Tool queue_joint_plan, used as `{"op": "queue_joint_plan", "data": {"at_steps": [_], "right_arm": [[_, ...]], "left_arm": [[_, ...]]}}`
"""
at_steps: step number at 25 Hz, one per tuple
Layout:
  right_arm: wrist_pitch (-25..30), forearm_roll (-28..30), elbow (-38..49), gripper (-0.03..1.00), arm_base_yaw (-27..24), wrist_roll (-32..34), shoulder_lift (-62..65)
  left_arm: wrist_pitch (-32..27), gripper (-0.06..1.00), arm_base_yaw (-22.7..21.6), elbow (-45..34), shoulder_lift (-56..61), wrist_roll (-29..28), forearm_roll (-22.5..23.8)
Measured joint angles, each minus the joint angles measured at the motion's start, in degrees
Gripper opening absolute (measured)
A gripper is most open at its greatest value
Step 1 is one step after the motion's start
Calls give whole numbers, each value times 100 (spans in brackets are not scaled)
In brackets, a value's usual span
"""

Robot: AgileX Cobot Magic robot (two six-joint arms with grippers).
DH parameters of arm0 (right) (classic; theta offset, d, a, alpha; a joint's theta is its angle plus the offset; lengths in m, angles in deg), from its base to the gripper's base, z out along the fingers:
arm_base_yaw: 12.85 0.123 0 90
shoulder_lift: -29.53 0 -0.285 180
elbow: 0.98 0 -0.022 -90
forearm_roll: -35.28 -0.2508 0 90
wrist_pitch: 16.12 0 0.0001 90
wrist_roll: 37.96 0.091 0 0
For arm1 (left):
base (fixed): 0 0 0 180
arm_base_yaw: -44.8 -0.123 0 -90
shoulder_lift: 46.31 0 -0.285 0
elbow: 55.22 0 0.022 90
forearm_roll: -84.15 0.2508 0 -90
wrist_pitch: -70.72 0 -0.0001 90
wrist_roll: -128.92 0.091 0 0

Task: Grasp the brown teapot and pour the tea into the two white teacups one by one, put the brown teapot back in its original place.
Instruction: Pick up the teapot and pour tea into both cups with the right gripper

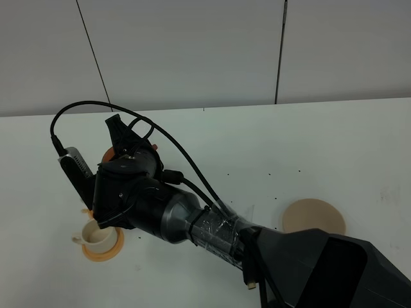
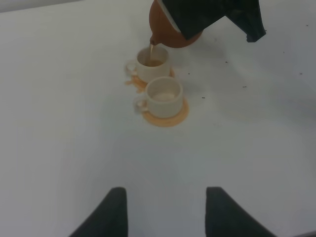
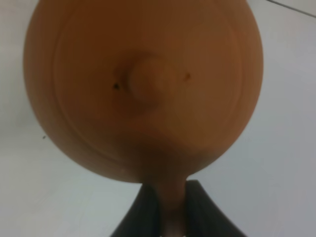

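Brown teapot point(image 3: 143, 89) handle pinched in right claw point(image 3: 168, 212).

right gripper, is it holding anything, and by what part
The right gripper holds the brown teapot by its loop handle, pinched between the shut jaws. The left gripper is open and empty.

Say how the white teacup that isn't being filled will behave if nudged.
That teacup looks small and empty, so it is probably light and easily shifted. Squat and wide-mouthed, it would likely slide rather than tip. It sits on an orange coaster, so a nudge might drag the coaster along or push the teacup off its edge.
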Motion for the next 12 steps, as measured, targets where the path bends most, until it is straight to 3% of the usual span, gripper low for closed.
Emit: {"op": "queue_joint_plan", "data": {"at_steps": [12], "right_arm": [[-25,-91,0,9,-65,6,0]], "left_arm": [[0,43,0,0,0,0,0]]}}
